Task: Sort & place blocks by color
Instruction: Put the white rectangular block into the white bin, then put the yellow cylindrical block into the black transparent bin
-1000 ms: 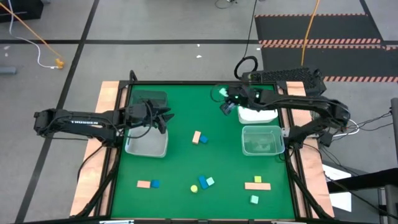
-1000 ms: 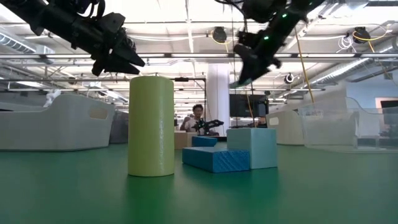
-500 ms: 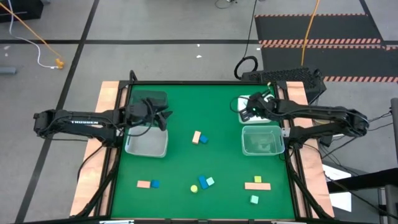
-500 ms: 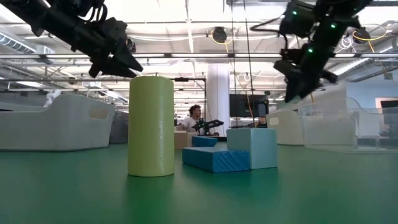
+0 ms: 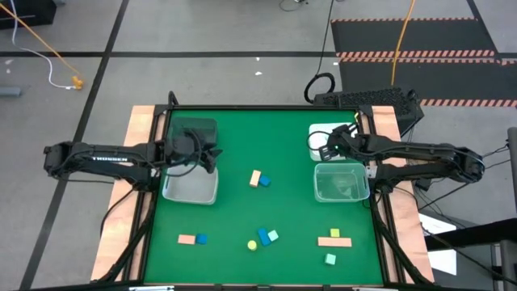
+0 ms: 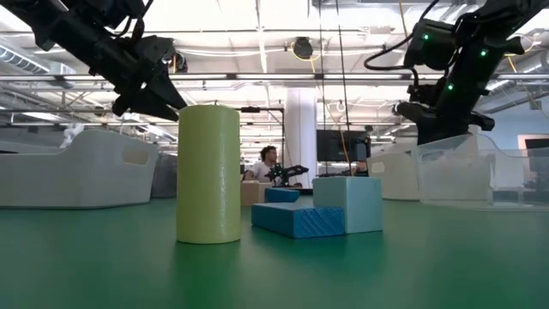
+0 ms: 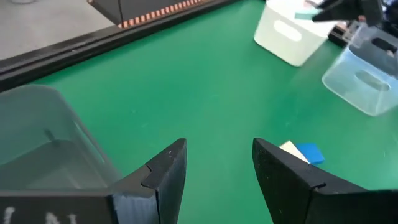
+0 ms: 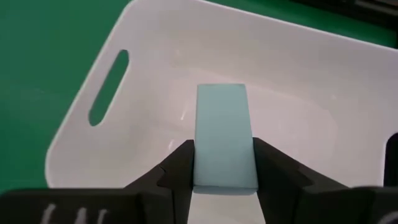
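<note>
Right gripper (image 8: 222,171): in its wrist view we see our two dark fingers clamped on either side of a mint-green bar block (image 8: 224,137), held over the inside of the white bin (image 8: 155,74). From above, this gripper (image 5: 333,142) sits at the upper right of the frame, over that white bin (image 5: 317,130).

Left gripper (image 7: 217,165): our fingers stand apart with nothing between them, bare green mat showing in the gap. In the overhead frame it (image 5: 206,153) hovers at left of centre, between the dark bin (image 5: 194,128) and the light-grey bin (image 5: 190,190) below it.

Bins at right: a clear bin (image 5: 341,182) lies just below the white one, along the right edge of the green table (image 5: 242,137).

Blocks, centre: a salmon-pink block (image 5: 255,177) touching a blue block (image 5: 264,182), mid-frame.

Blocks, lower left: a pink block (image 5: 187,238) with a small blue one (image 5: 201,238) beside it.

Blocks, lower centre: a yellow piece (image 5: 252,244), a blue block (image 5: 262,238) and a mint block (image 5: 272,235) clustered together; at table level we see them as a yellow cylinder (image 6: 208,173), a blue bar (image 6: 292,219) and a mint cube (image 6: 350,203).

Blocks, lower right: a pink bar (image 5: 334,241) with a yellow block (image 5: 334,233) just above it, and a mint block (image 5: 329,259) below.

Background: a person (image 6: 268,163) is seen far behind the table in the level view.
</note>
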Available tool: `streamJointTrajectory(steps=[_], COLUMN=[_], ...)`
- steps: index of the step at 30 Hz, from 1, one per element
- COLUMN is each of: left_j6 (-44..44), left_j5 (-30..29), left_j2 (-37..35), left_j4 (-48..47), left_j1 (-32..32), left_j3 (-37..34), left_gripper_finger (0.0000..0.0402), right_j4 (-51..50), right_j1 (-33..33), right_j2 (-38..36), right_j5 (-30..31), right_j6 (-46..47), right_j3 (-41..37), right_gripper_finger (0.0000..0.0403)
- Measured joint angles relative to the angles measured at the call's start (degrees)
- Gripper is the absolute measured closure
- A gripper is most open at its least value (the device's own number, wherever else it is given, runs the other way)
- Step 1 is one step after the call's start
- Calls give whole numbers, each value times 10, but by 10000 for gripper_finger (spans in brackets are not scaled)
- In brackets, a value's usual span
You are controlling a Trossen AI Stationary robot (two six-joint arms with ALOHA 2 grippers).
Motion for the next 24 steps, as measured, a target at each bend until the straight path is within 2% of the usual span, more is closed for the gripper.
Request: streamJointTrajectory(steps=[11, 14, 19, 24], left_j6=[-8, 0, -2, -64], left_j5=[3, 43, 128, 141], left_j2=[0, 0, 0, 0], left_j4=[6, 30, 84, 76], left_j1=[-44, -61, -104, -175], left_j3=[0, 0, 0, 0], left_gripper_finger=[215, 215, 215, 215], right_j4=[28, 50, 95, 137], right_j1=[-2, -2, -1, -1], right_j2=[-2, -9, -29, -41], right_j5=[0, -2, -2, -3], right_j6=[-29, -45, -74, -93], right_j3=[-1, -1, -1, -1], right_gripper_finger=[170, 151, 139, 138])
